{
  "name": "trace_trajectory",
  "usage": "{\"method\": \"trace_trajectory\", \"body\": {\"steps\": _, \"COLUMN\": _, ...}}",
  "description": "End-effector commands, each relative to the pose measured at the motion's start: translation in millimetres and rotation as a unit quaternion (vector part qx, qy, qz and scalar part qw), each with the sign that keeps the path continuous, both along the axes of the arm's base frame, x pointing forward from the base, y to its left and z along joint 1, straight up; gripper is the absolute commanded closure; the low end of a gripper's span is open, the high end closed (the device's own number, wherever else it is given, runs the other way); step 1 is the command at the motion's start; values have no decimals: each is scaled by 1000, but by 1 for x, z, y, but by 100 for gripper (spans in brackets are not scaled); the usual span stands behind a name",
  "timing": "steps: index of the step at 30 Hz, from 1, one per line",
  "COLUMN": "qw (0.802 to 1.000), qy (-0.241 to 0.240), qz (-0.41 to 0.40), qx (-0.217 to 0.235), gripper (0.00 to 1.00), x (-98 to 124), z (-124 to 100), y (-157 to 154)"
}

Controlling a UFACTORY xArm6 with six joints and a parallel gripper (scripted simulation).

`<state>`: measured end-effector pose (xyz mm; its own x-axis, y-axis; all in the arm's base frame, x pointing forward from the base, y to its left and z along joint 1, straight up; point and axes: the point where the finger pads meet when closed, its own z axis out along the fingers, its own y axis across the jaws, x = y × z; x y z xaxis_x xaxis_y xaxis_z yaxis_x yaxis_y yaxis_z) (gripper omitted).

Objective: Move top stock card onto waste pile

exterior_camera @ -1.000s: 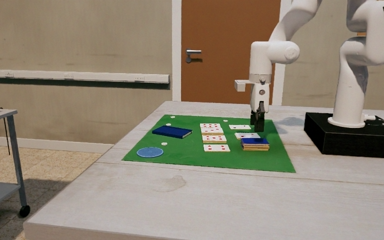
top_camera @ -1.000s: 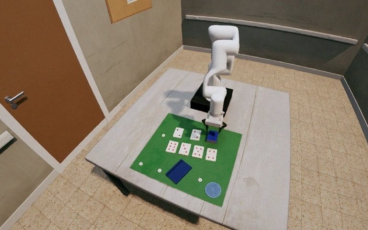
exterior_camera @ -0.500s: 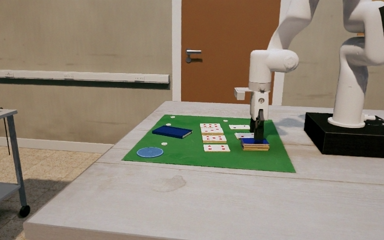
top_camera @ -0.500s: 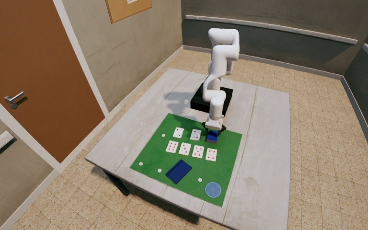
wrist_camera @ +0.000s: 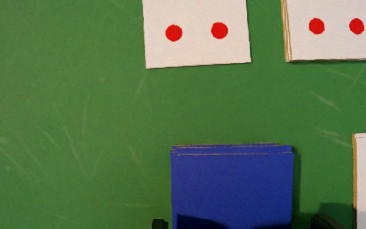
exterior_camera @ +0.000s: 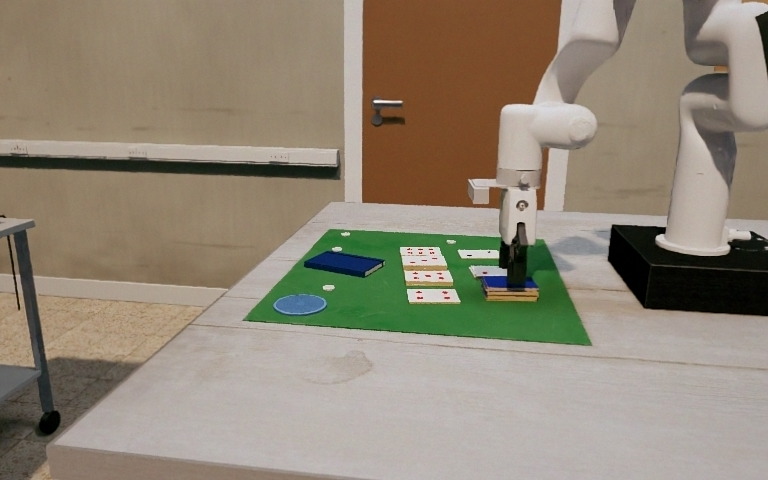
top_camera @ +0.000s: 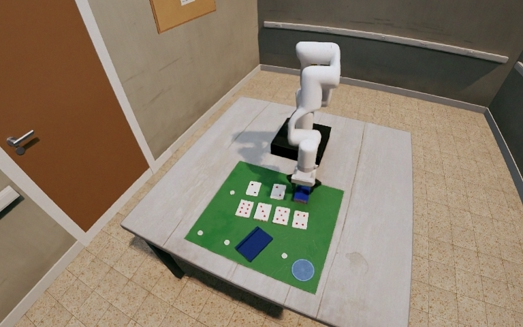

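Note:
The face-down stock [top_camera: 302,193] is a short stack of blue-backed plywood tiles on the green mat [top_camera: 265,223], in the row nearest the arm's base. It also shows in the side view [exterior_camera: 509,287] and fills the lower middle of the wrist view [wrist_camera: 231,186]. The waste pile [top_camera: 278,191] is a white face-up card just beside it [exterior_camera: 487,271], at the right edge of the wrist view [wrist_camera: 359,176]. My gripper [exterior_camera: 514,271] is open and low over the stock, a fingertip on either side of the top tile [wrist_camera: 240,223]. Nothing is between the fingers.
Another white card [top_camera: 253,188] lies further along the same row. Several red-pip cards [top_camera: 272,214] form the row beyond. A blue book [top_camera: 254,243], a blue disc [top_camera: 302,270] and small white tokens [top_camera: 226,242] lie on the mat's far part. The arm's black base [top_camera: 300,140] stands behind the mat.

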<state>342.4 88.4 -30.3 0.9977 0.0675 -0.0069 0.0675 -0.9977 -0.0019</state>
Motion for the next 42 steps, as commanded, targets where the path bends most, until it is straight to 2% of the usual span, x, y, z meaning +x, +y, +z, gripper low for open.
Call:
{"method": "trace_trajectory", "body": {"steps": 1, "qw": 1000, "qy": -2, "qz": 0, "qx": 0, "gripper": 13, "x": 1, "z": 1, "y": 0}}
{"method": "trace_trajectory", "body": {"steps": 6, "qw": 1000, "qy": -2, "qz": 0, "qx": 0, "gripper": 13, "x": 1, "z": 1, "y": 0}}
{"method": "trace_trajectory", "body": {"steps": 7, "qw": 1000, "qy": -2, "qz": 0, "qx": 0, "gripper": 27, "x": 1, "z": 1, "y": 0}}
{"method": "trace_trajectory", "body": {"steps": 26, "qw": 1000, "qy": -2, "qz": 0, "qx": 0, "gripper": 27, "x": 1, "z": 1, "y": 0}}
{"method": "trace_trajectory", "body": {"steps": 27, "qw": 1000, "qy": -2, "qz": 0, "qx": 0, "gripper": 13, "x": 1, "z": 1, "y": 0}}
{"method": "trace_trajectory", "body": {"steps": 42, "qw": 1000, "qy": -2, "qz": 0, "qx": 0, "gripper": 13, "x": 1, "z": 1, "y": 0}}
